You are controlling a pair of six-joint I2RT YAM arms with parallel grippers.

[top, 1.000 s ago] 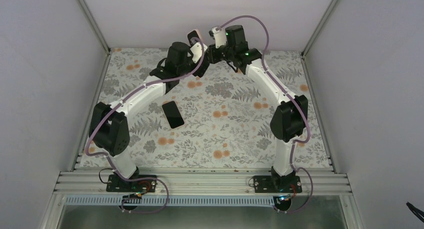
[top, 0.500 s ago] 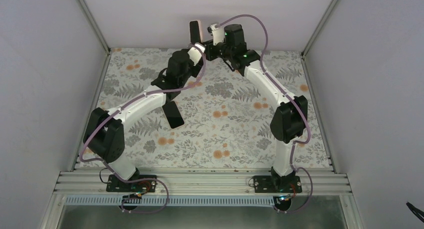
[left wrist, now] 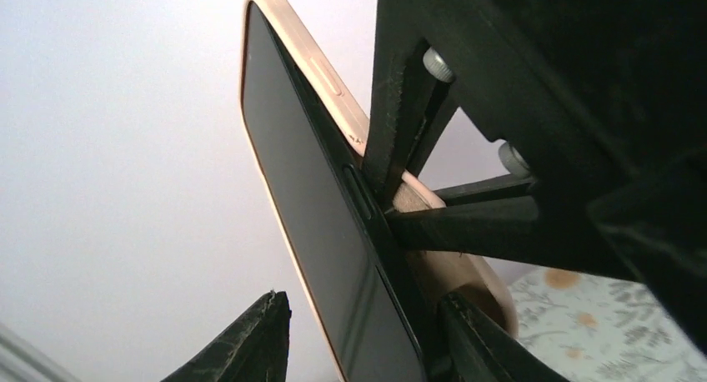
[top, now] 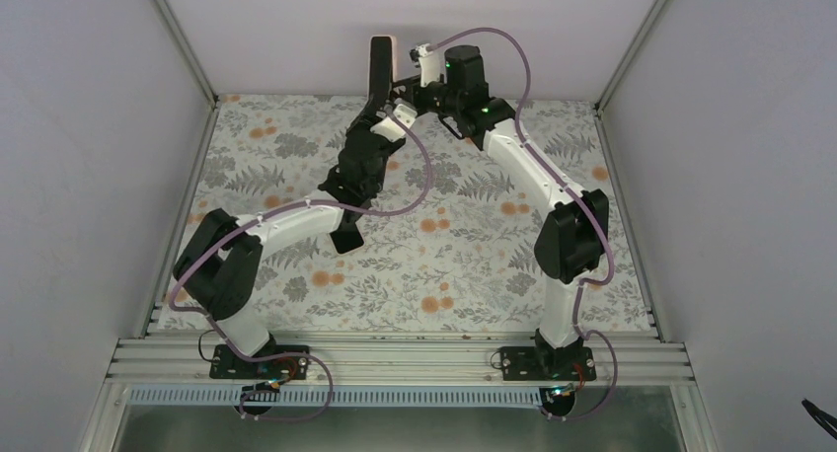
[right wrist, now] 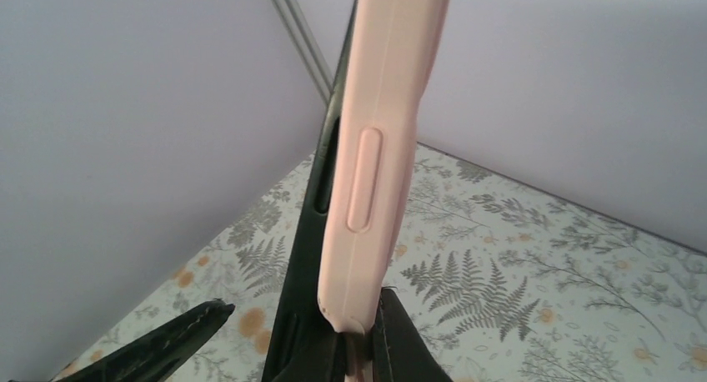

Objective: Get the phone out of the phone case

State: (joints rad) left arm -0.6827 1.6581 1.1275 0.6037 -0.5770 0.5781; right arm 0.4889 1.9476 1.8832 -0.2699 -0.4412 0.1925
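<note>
The separating step is in hand: the right claw (top: 399,85) pinches the pink phone case (top: 380,62) upright above the far edge of the tabletop (top: 464,264), while the left claw (left wrist: 364,332), wide a second ago, narrows astride the phone (left wrist: 317,232) (seemingly not yet gripping) and must next clamp it and pull it free.

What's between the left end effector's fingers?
The phone in its pink case sits between them; one finger stands clear of it. Left wrist view.

phone (left wrist: 310,211) in case (left wrist: 322,70) above table (top: 474,260)
</note>
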